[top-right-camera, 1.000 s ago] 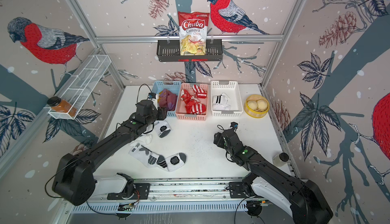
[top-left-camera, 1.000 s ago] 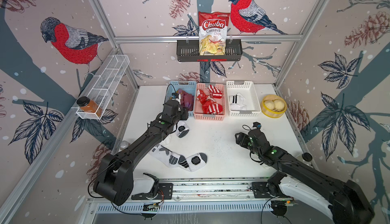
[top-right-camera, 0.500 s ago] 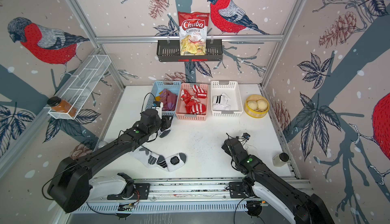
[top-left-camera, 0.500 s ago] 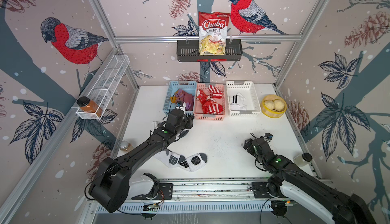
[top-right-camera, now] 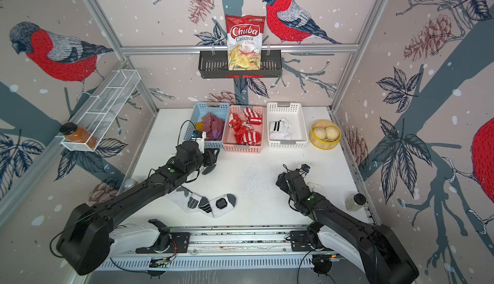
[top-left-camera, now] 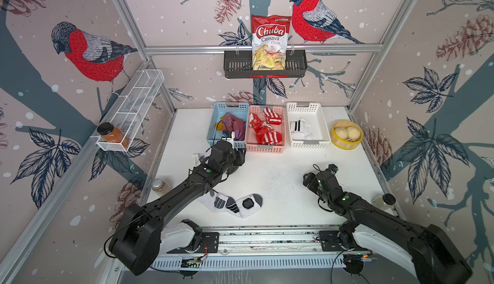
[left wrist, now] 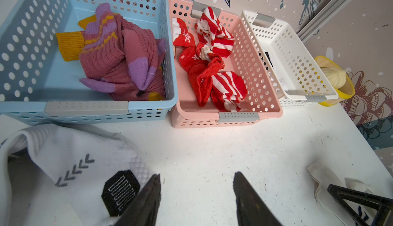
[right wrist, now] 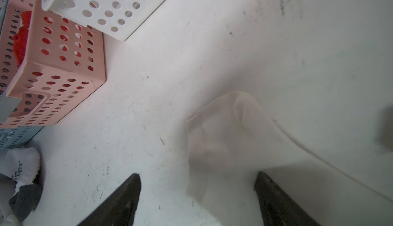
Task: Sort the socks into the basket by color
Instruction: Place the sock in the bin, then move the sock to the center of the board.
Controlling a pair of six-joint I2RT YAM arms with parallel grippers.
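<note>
Gaping empty, left end effector [left wrist: 197, 173] flanks a white sock [left wrist: 74, 154]; right end effector [right wrist: 197, 175] straddles a pale sock [right wrist: 223, 133].

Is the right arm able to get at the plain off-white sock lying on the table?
Likely yes: the right gripper is open, and the plain off-white sock lies uncovered on the white table just ahead of it.
</note>
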